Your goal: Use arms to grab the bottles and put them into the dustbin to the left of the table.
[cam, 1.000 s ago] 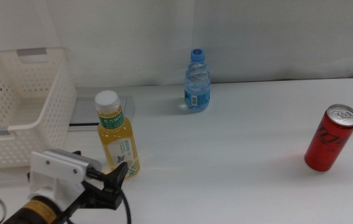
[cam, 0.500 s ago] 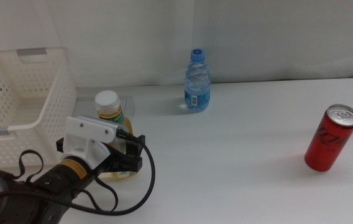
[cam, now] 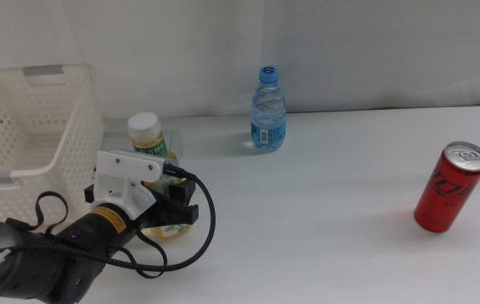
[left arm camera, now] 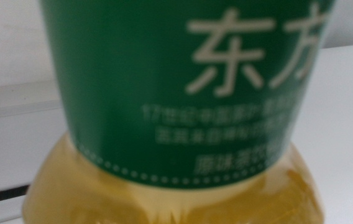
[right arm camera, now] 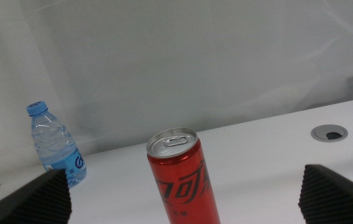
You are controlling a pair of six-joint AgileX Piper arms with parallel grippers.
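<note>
Left tool (cam: 171, 205) sat low at the near-left of the bench (cam: 324, 211), pressed up against the tea bottle (cam: 157, 181). From the middle camera its dark claw parts showed on either side of the bottle's lower body, bottle standing upright between them, white cap and neck clear above the white casing. Left wrist camera was filled by the green label and yellow body of the tea bottle (left arm camera: 183, 112), blurred from closeness; no jaws visible in that picture. I could not tell whether the left tool was clenched on the bottle or merely straddling it.

Key relation as I judged it: bottle's long axis vertical, tool coming at it level from the near side, so a squeeze across the body below the label looked right. The basket (cam: 29, 143) stood just to the left of the bottle, its wall near the tool's casing. The carry would be short, up and left over the rim; the risk I noted was clipping that near wall.

Right tool (right arm camera: 183, 199) waited with jaws spread wide apart, holding nothing, the red can (right arm camera: 183, 177) upright straight ahead of it between the jaw tips' line of sight. Can (cam: 450, 187) stood at the far right of the bench, well apart from the basket. Water bottle (cam: 268, 110) stood upright at the back, between the two arms; left arm looked nearer to it.
</note>
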